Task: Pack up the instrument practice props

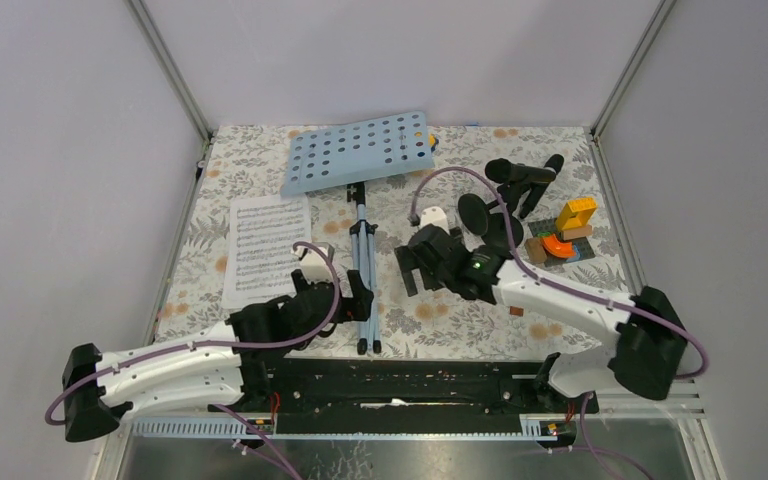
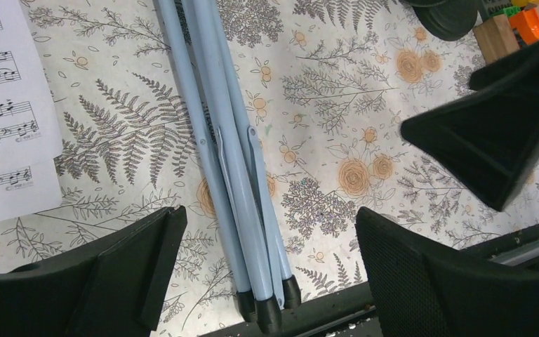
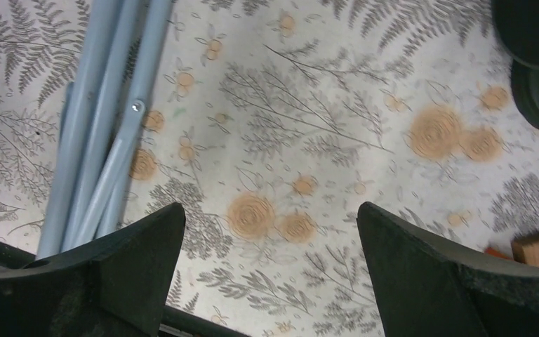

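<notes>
Here, slim tubular tripod (image 2: 233, 175) lies on fern-printed tablecloth (image 2: 337, 91).

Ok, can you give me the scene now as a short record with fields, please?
left jaws: open, well above the tripod near its feet, not closed on it
right jaws: open, over bare table, right of the tripod
tripod: folded, lying flat
desk: at the tripod's far end
sheet music: flat, left of the tripod
mics: far right, with holders
blocks: near the right edge
container: none in view
</notes>
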Available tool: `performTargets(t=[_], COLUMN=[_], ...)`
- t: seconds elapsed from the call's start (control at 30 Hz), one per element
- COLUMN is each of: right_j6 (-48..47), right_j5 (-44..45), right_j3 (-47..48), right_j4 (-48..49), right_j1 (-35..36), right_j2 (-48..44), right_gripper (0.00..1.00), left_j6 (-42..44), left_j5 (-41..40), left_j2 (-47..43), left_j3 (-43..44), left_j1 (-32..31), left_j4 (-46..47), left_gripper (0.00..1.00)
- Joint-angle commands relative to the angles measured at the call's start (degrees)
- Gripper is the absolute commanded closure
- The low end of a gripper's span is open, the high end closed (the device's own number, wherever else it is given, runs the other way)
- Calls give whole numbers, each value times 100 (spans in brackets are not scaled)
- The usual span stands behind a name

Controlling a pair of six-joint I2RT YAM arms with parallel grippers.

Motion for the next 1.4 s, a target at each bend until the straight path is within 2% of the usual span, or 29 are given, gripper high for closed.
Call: performTargets(t=[0.0,0.2,0.33,0.43,0.57,0.7,0.83,0.93,1.0,1.17,1.37], right_j6=[407,908,1113,1190,1150,1140,1022,959,962,912,481], right_j5=[748,1565,1456,1154,250,-264,-962,-1409,-1394,-1090,-994], right_j3=[-444,-657,-553,-524,-790,-1013,-1350,-1574,-1734,-2153,-2740], right_j4=[-336,-809,-1184,-1451,-1221,-1119,-932,-679,-328,978,2705], right_j1=[-3,-25,-232,-773,-1695,-2457,-3569,-4300,-4497,-4503,-4504], right_j2=[-993,-1913,-2103,-2141,-2520,-3101,-3589,-3799,-3861,-3998,-3884], right_gripper=[0,0,0,0,0,0,0,0,0,2,12], left_j6=[-82,-25,-140,-208,-327,-285,-257,-60,120,737,1497], left_j5=[75,180,152,327,539,600,531,516,450,242,167], left_j2=[-306,104,630,870,863,625,167,-216,-429,-691,-758], left_j3=[352,778,1170,1300,1136,1037,903,882,892,1172,1593], left_j1=[23,23,22,22,22,23,22,23,23,23,21], left_j4=[-213,-570,-1070,-1266,-1260,-1305,-1267,-1168,-1093,-1076,-1343], left_gripper=[1,1,1,1,1,1,1,1,1,1,1])
